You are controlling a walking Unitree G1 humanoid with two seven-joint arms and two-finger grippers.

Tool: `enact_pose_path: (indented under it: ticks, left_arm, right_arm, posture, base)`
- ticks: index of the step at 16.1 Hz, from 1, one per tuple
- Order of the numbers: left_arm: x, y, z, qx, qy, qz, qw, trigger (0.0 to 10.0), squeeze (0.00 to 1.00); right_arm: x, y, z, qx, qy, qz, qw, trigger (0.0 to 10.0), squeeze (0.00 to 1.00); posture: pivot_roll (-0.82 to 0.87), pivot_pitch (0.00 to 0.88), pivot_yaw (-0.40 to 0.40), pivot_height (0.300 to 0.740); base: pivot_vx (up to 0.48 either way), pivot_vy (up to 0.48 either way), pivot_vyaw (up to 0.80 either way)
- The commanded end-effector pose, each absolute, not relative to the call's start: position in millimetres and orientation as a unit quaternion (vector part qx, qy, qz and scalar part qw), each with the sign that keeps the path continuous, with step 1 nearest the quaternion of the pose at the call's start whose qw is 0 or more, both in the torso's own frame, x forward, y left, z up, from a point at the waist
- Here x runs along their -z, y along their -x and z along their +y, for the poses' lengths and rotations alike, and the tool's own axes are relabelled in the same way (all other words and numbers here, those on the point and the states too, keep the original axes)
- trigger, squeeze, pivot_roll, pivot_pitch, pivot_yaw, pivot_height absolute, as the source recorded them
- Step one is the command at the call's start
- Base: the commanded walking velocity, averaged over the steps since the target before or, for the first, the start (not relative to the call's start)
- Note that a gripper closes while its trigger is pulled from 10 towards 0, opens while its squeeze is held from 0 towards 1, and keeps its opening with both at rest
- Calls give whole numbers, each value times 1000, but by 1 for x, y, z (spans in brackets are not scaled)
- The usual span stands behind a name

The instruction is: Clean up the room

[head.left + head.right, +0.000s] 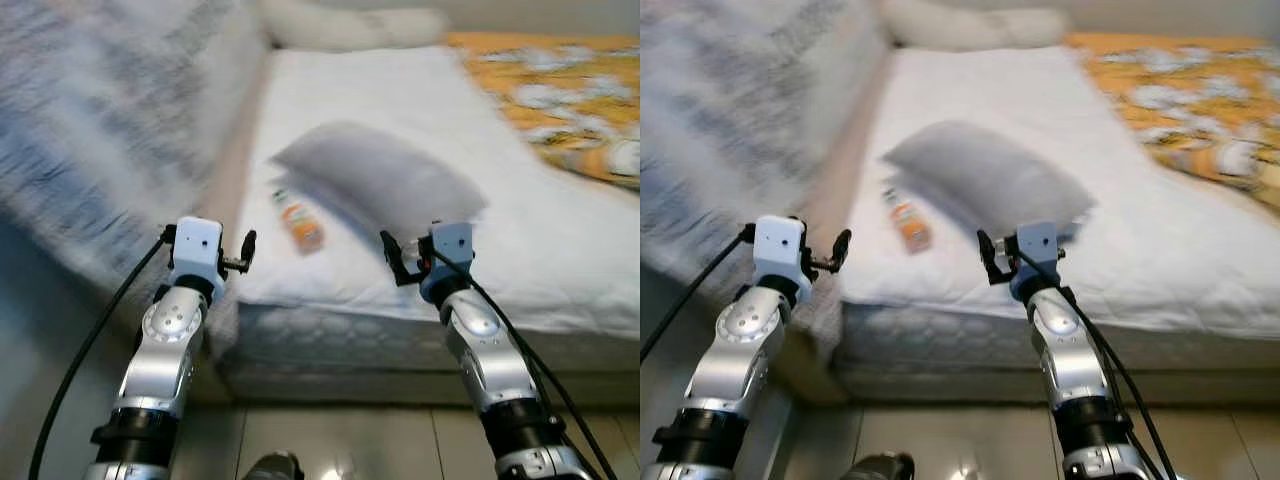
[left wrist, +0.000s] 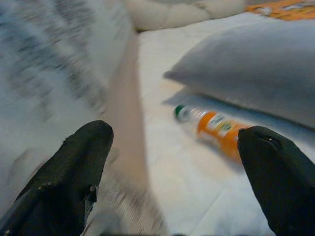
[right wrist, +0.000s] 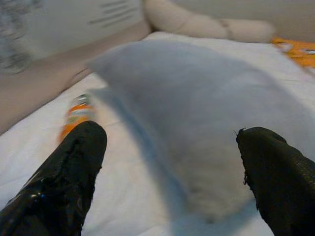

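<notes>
- You can read no text anywhere in these views; all are blurred.
- The bottle [image 2: 215, 129] on the bed [image 1: 560, 240] carries an orange label with a white and green patch, but you cannot make out its letters.
- The grey-and-white surface [image 1: 90, 120] to the left of the bed shows dark streaks; you cannot tell whether they are writing or pattern.

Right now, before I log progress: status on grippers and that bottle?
Left gripper open, right gripper open, both raised at the bed edge. Orange-labelled plastic bottle lying on white mattress, untouched. Grey pillow close beside it.
</notes>
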State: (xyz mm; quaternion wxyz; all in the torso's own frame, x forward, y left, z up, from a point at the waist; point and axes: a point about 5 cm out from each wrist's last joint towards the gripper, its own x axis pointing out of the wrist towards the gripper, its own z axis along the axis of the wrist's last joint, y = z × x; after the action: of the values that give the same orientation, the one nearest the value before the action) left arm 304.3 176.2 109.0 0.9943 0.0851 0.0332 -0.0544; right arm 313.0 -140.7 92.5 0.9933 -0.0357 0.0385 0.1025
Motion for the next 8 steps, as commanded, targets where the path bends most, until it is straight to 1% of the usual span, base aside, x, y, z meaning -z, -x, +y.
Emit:
enact_pose_path:
  ticks: [1,8]
  left_arm:
    - [-111,-305,174,58,-90,28,994,10000,0]
    - [-110,-305,172,59,-91,30,994,10000,0]
  right_arm:
    - [-98,-314,-143,-101,39,31,994,10000,0]
    - [-102,-317,-142,-111,52,35,992,10000,0]
  posture:
    - [80,0,2,740]
    - [77,0,2,740]
  base:
    - [0,-480,800]
    - [0,-480,800]
